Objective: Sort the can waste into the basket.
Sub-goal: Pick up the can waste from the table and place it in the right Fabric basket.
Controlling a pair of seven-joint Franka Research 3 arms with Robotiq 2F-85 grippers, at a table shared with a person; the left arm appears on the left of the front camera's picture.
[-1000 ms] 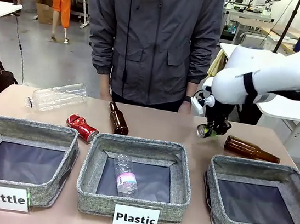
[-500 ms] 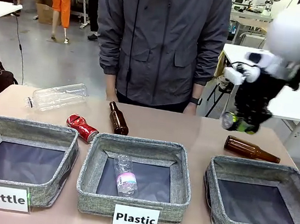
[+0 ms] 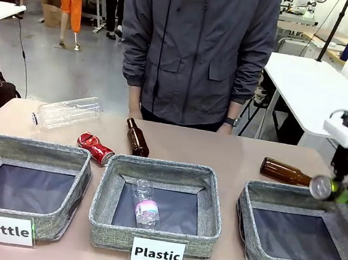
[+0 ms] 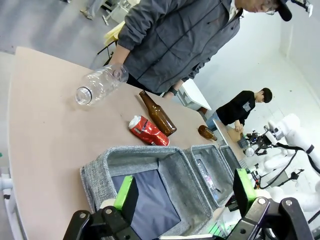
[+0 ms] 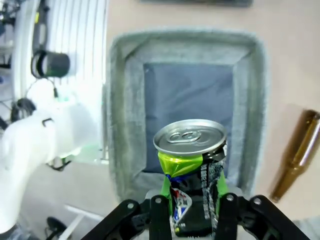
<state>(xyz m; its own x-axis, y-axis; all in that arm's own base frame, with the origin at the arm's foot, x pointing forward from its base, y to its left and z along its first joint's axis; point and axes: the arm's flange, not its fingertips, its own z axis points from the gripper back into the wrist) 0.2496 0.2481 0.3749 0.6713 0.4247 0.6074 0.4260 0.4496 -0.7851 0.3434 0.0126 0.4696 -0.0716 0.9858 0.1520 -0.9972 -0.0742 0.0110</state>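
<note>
My right gripper hangs over the far right rim of the grey basket labelled "Can". It is shut on a dark can with green and colourful print. The right wrist view shows the held can between the fingers of the right gripper, with the basket's dark lining below it. A red crushed can lies on the table behind the left basket. My left gripper is open with nothing in it, short of the left basket, and the red can lies beyond it.
Baskets labelled "Bottle" and "Plastic" stand left and middle, with a small plastic bottle in the middle one. Brown bottles and a clear plastic bottle lie on the table. A person stands at the far side.
My right arm has swung right and down with the can, from behind the table's middle right to above the "Can" basket's far right rim. The person has shifted slightly right.
</note>
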